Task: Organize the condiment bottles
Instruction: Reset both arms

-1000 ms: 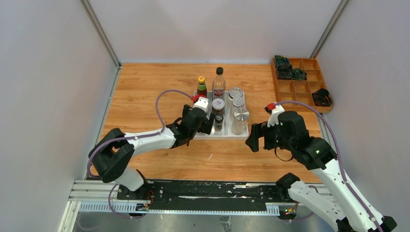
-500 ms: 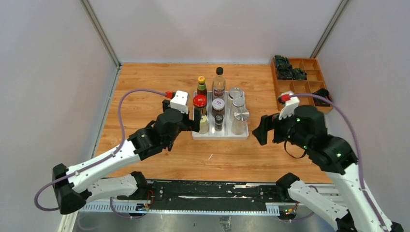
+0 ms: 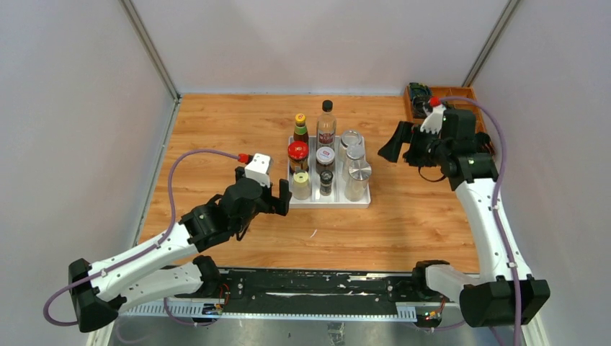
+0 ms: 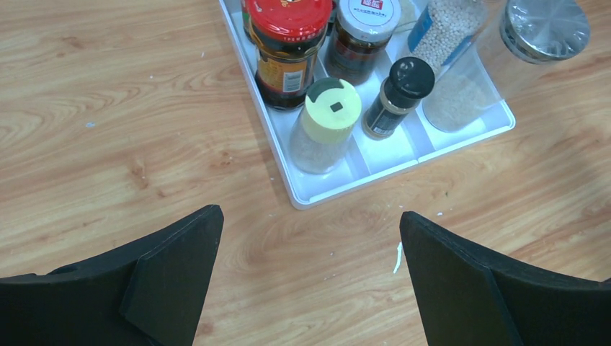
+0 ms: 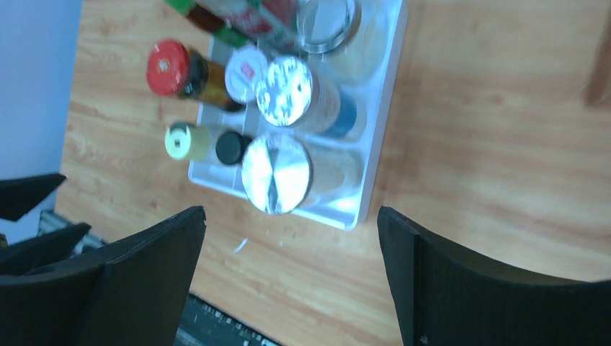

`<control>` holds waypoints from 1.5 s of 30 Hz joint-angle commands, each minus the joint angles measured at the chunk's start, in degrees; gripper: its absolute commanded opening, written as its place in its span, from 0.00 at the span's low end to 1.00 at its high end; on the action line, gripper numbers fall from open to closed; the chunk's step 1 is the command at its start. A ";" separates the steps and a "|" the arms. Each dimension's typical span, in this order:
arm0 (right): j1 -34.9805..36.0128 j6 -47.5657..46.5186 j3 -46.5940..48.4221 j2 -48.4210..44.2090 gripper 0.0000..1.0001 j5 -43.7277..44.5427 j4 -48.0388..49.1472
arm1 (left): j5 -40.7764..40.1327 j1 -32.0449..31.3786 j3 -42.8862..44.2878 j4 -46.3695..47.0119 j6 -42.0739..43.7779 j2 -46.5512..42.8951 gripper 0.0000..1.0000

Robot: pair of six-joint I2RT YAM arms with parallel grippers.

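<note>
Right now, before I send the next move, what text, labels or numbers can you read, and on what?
Nothing reads clearly in any view.
red-lidded jar: printed label, too blurred to read.
white-lidded jar: red print on the lid, unreadable.
tall dark bottle: label too small to read.
pale-capped shaker: a small dark square only, no writing.

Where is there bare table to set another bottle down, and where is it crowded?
Bare wood lies left of the white tray out to the table edge, and between the tray and the wooden box. The tray itself is crowded with bottles.
</note>
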 commanded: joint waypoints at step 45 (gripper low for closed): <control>10.21 -5.96 -17.38 -29.97 0.98 19.65 -4.32 | 2.31 14.40 -9.70 4.08 0.22 -14.20 1.00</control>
